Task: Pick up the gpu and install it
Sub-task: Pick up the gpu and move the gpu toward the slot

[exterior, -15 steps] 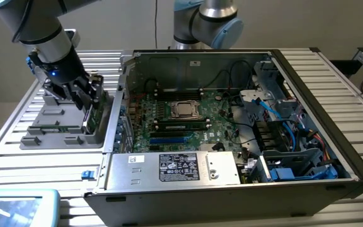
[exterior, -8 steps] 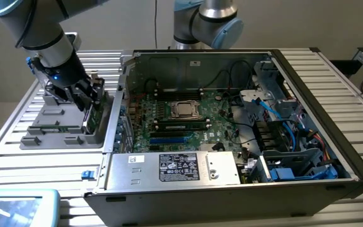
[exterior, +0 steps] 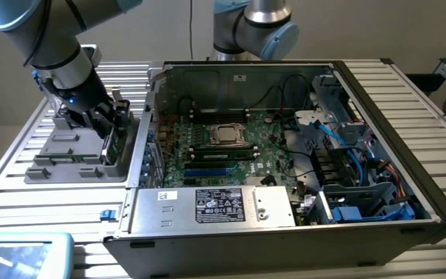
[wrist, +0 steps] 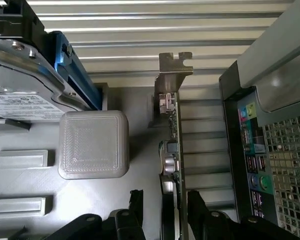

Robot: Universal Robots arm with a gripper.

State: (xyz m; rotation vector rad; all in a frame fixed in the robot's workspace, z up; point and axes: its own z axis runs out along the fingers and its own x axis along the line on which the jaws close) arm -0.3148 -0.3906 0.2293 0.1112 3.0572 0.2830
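Wrist view looks along the gpu (wrist: 171, 150); it stands on its edge in the grey tray (wrist: 140, 115) so the gripper (wrist: 165, 195) can reach both sides; its fingers (wrist: 136, 200) are apart, not squeezing yet

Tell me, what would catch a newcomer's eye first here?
The big open computer case sits in the middle, its green motherboard exposed. At the exterior view's left, the gripper reaches into a grey tray. Its open fingers straddle the gpu, which stands on edge.
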